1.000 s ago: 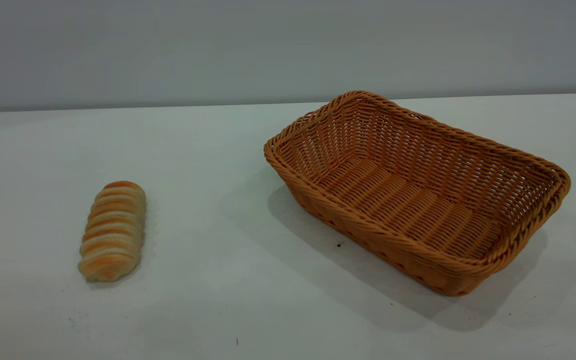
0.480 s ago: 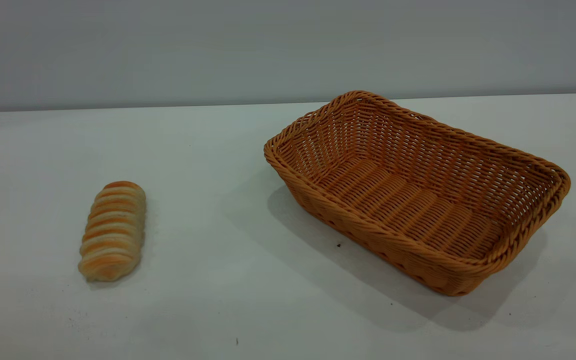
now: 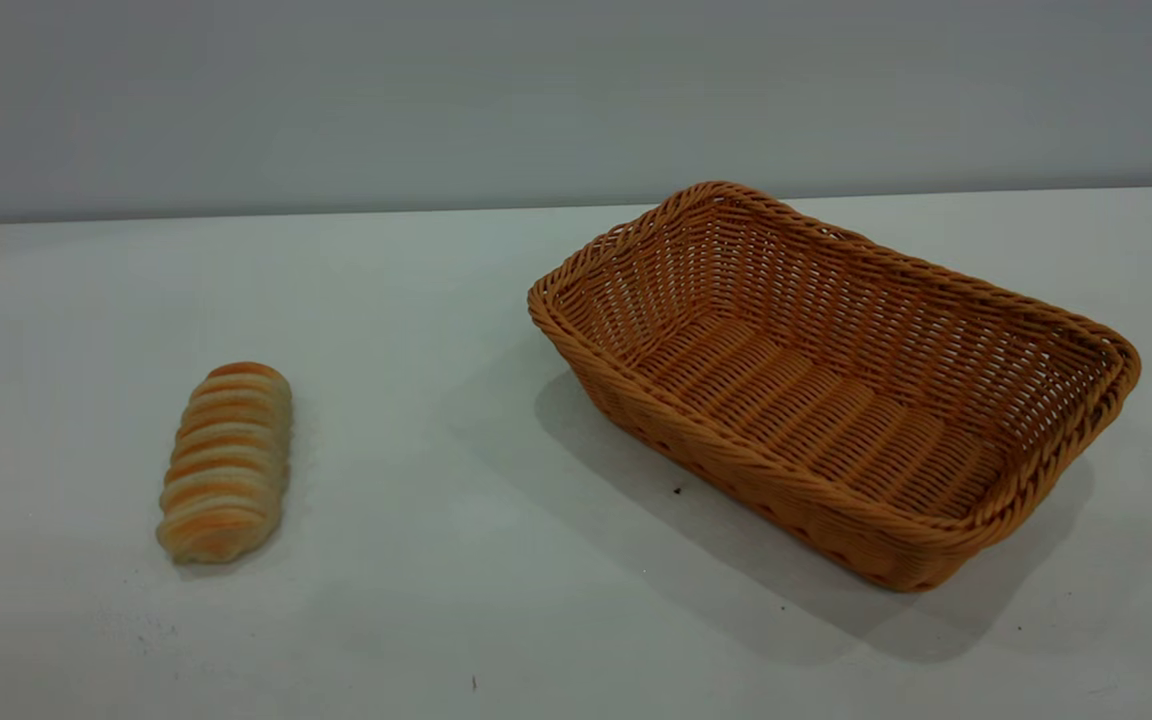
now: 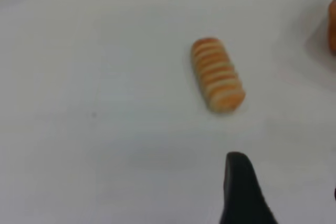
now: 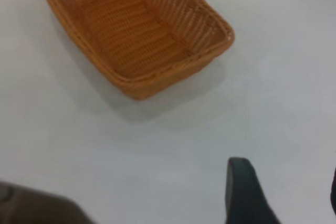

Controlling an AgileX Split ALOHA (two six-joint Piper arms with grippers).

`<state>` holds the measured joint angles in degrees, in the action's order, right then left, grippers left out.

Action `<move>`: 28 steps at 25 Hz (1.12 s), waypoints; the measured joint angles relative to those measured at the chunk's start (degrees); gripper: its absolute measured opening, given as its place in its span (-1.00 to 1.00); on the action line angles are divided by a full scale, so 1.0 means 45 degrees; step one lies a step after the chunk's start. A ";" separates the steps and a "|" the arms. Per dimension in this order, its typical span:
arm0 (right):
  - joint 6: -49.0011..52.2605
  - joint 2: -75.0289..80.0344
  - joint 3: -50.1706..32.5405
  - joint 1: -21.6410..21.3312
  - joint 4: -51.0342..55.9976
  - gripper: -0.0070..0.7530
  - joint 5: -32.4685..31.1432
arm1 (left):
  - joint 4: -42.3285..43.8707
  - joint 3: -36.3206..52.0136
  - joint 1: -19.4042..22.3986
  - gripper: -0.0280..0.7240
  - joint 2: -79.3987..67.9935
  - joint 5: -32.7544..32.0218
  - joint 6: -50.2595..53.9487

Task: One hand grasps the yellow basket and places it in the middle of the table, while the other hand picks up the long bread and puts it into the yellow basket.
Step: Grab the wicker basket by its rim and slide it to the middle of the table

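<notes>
The yellow basket (image 3: 886, 320) stands empty on the right half of the white table (image 3: 436, 600), turned at an angle. The long bread (image 3: 226, 462) lies on the left half, well apart from it. Neither arm shows in the exterior view. In the left wrist view the left gripper (image 4: 286, 187) is open and empty, above the table a short way from the bread (image 4: 217, 74); a sliver of the basket (image 4: 332, 24) shows at the edge. In the right wrist view the right gripper (image 5: 286, 182) is open and empty, above bare table some way from the basket (image 5: 199, 22).
A plain grey wall (image 3: 576, 90) runs behind the table's far edge. A few tiny dark specks (image 3: 678, 490) dot the tabletop. A blurred dark shape (image 5: 31, 205) sits at one corner of the right wrist view.
</notes>
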<state>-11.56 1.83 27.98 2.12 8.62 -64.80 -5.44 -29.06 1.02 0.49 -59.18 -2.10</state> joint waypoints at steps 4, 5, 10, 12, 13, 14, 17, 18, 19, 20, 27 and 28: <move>0.0189 0.2932 0.0197 0.0000 0.0664 0.15 0.0653 | -0.0040 0.0000 0.0000 0.32 -0.1203 0.0149 0.0028; 0.0308 0.3765 0.0306 0.0000 0.0898 0.15 0.0925 | -0.0040 0.0000 0.0000 0.32 -0.1544 0.0179 0.0028; 0.0548 0.7842 0.0912 0.0000 0.1882 0.15 0.2808 | -0.0040 0.0000 0.0000 0.32 -0.2775 0.0334 0.0039; 0.0793 0.9521 0.0952 0.0000 0.2359 0.15 0.3961 | -0.0040 0.0000 0.0000 0.32 -0.2903 0.0365 0.0051; 0.0950 1.0205 0.0952 0.0000 0.2590 0.15 0.4566 | -0.0040 0.0000 0.0000 0.32 -0.2919 0.0365 0.0051; 0.1079 1.1017 0.0961 0.0000 0.2878 0.15 0.5099 | -0.0040 0.0000 0.0000 0.32 -0.2919 0.0365 0.0051; 0.1172 1.3245 0.0961 0.0000 0.3626 0.15 0.6457 | 0.0015 0.0000 0.0000 0.32 -0.2919 0.0341 -0.0167; 0.1184 1.3980 0.0961 0.0000 0.3900 0.15 0.6898 | 0.0024 0.0000 0.0000 0.32 -0.2919 0.0313 -0.0256; 0.1172 1.4681 0.0961 0.0000 0.4195 0.15 0.7264 | 0.0050 0.0000 0.0000 0.32 -0.2919 0.0295 -0.0317; 0.1136 1.5228 0.0961 0.0000 0.4451 0.15 0.7694 | 0.0087 0.0000 0.0000 0.32 -0.2919 0.0283 -0.0316; -0.0754 1.8615 0.1079 0.0000 0.6993 0.15 1.0083 | 0.0173 0.0000 0.0000 0.32 -0.2919 0.0283 -0.0373; -0.1146 1.9058 0.1088 0.0000 0.7507 0.15 1.0340 | 0.0173 0.0000 0.0000 0.32 -0.2919 0.0283 -0.0373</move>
<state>-16.72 87.59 32.88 2.12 42.40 -18.27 -4.66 -29.06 1.02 -12.64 -57.91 -3.78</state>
